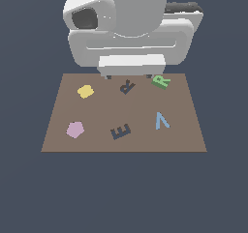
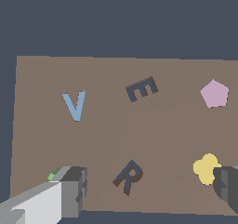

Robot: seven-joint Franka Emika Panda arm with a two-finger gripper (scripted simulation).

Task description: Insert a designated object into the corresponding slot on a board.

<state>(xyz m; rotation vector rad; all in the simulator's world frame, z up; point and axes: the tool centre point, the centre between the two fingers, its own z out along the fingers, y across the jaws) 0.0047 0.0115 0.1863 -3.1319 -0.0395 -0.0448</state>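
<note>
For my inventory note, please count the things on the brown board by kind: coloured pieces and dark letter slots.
Coloured pieces: 4 (green R, blue piece, yellow blob, pink pentagon)
Dark letter slots: 2 (R slot, E slot)
Total: 6

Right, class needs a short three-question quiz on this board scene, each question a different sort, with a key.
1. True or false: the green R block already lies in the R-shaped slot.
2. Which dark recess is nearer the pink pentagon: A) the R-shaped slot, B) the E-shaped recess?
3. Fill in: the light-blue piece lies on the brown ____.

Key: 1 false, it lies apart, toward the exterior view's right. 2 B. 3 board.

The end effector is open, one finger beside the green R.
</note>
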